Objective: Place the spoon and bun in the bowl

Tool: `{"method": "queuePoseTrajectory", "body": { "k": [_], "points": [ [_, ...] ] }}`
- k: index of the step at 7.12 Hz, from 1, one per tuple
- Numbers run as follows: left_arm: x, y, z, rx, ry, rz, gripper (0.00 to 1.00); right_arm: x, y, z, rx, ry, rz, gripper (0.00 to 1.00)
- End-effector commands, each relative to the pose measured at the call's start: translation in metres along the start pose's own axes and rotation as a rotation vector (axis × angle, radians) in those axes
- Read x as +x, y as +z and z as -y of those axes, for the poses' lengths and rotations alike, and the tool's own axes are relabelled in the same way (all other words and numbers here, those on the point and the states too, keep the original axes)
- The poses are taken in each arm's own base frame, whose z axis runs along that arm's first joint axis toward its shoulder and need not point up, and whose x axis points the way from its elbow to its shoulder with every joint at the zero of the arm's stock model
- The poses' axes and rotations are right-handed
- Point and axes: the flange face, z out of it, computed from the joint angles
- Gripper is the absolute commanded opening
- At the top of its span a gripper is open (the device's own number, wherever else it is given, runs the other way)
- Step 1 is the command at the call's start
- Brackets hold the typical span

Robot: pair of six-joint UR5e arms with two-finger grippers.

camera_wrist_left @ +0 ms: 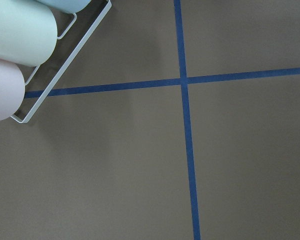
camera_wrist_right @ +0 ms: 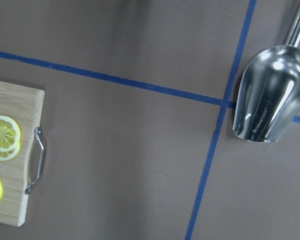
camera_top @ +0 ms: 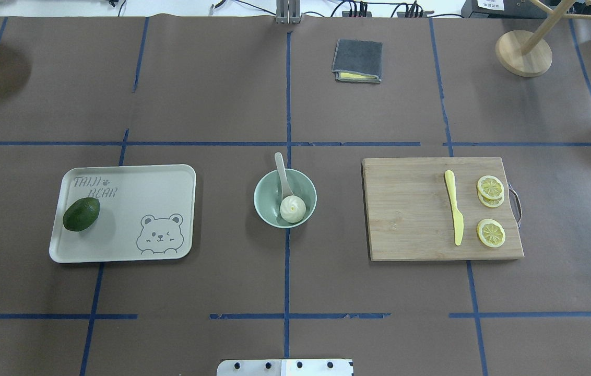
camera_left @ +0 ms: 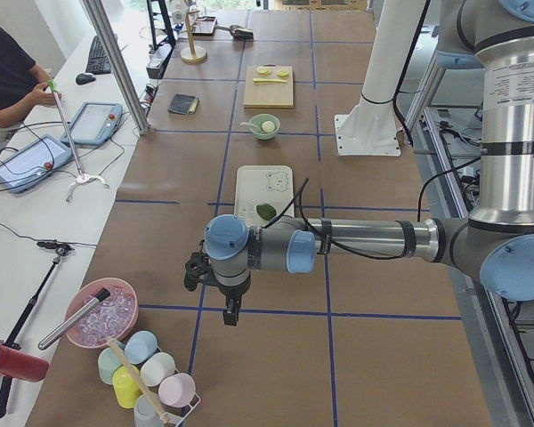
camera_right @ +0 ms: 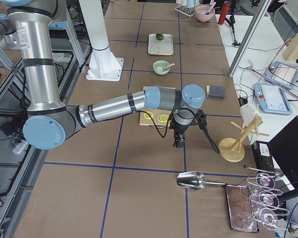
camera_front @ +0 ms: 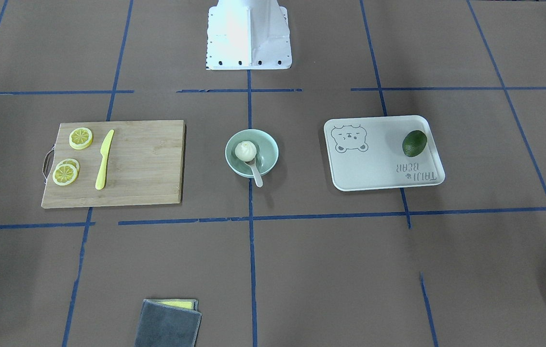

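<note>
Brown paper crossed with blue tape covers the table (camera_top: pixel 212 94). At its middle sits the bowl (camera_top: pixel 265 202), with the bun (camera_top: pixel 292 208) inside it. The spoon (camera_top: pixel 281 169) has its scoop in the bowl and its handle over the rim toward the operators' edge. The left gripper (camera_left: pixel 231 311) hangs near the table's left end and the right gripper (camera_right: pixel 179 140) near its right end, both well apart from the bowl. I cannot tell whether either is wide or narrow.

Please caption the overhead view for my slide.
Bun and spoon lie in the bowl, between a tray holding an avocado and a cutting board.
</note>
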Motion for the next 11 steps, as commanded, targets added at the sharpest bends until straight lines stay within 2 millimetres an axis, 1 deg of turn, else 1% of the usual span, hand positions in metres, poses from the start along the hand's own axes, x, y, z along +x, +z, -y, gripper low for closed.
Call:
{"method": "queuePoseTrajectory", "body": {
  "k": [1,2,3,4,6,8,11],
  "points": [
    [-0.001,0.001,-0.001,-0.001,-0.002,0.000,1.00,0.043,0.004,-0.028,0.004,0.018,0.004,1.00],
    [-0.002,0.002,-0.002,-0.004,-0.004,0.001,1.00,0.045,0.003,-0.022,0.033,-0.006,-0.009,1.00],
    [-0.002,0.002,-0.002,-0.003,-0.003,0.001,1.00,0.054,0.013,-0.027,0.055,-0.032,-0.020,1.00],
    [-0.002,0.002,-0.002,-0.003,-0.003,0.001,1.00,0.066,0.021,-0.027,0.086,-0.043,-0.031,1.00],
    [-0.002,0.002,-0.002,-0.003,-0.003,0.000,1.00,0.077,0.035,-0.043,0.133,0.073,-0.034,1.00],
    [-0.003,0.002,-0.002,-0.002,-0.006,0.001,1.00,0.082,0.041,-0.044,0.143,0.149,-0.022,1.00],
    [-0.003,0.003,-0.002,-0.006,-0.008,0.001,1.00,0.082,0.041,-0.044,0.143,0.154,-0.020,1.00]
  ]
}}
